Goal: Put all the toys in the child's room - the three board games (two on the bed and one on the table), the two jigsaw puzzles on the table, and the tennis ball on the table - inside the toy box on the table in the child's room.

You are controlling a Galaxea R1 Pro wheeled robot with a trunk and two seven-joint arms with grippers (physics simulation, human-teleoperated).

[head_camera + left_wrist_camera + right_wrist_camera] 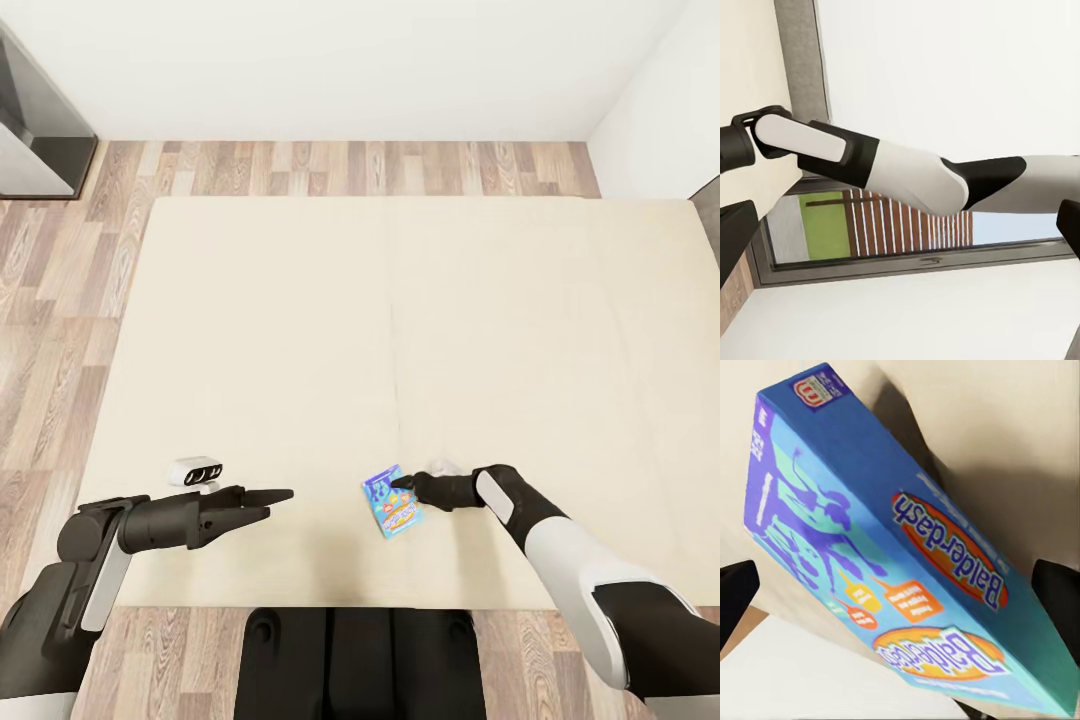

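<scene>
The fingers of the right gripper (400,487) stand apart on either side of a blue board game box (392,502), and in the right wrist view their dark tips (736,598) frame the box (900,562) at the two edges of the picture without visibly pressing on it, so I judge the grasp not yet closed. The box, marked Balderdash, lies flat on the cream bed (300,330) near its front edge, just ahead of the robot's base. The risk I see is that the jaws meet the box across a wide face or a corner: it may pivot, slide along the bedding or tip out as the arm lifts, and the soft surface could let a fingertip dig in instead of getting under the edge. The left gripper (280,496) hangs over the bed well apart from the box, its fingers standing wide apart. A small white object (195,470) with dark openings just beside the left gripper is the camera mounted on that arm's wrist. As for containers, the toy box and the table are out of frame here, so its contents cannot be judged from this position
</scene>
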